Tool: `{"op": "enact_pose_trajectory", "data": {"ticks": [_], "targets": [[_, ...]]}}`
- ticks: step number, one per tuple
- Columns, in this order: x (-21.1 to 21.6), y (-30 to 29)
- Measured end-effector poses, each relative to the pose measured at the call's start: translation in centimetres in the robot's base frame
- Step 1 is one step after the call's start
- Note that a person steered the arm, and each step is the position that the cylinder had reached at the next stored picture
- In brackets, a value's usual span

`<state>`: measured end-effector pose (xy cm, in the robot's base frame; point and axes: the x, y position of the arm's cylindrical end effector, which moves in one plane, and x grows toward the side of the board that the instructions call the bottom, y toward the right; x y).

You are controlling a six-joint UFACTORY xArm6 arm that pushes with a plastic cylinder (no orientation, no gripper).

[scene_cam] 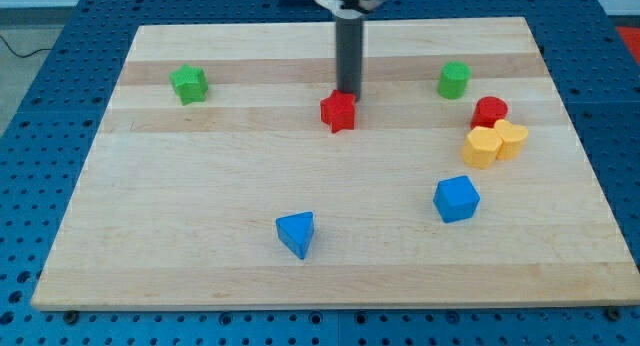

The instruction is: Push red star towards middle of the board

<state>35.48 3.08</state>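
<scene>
The red star lies on the wooden board, a little above the board's middle. My tip stands right at the star's top edge, touching or nearly touching it, with the dark rod rising straight up out of the view's top.
A green star lies at the upper left. A green block is at the upper right, with a red round block and two yellow blocks below it. A blue cube and a blue triangle lie lower down.
</scene>
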Motion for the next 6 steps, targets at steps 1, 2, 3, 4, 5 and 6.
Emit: {"op": "enact_pose_trajectory", "data": {"ticks": [1,2,3,4,5,6], "targets": [[-0.3,-2.2],[-0.1,-7.3],[1.8,-8.7],[3.9,-5.5],[3.9,1.1],[3.9,3.3]]}}
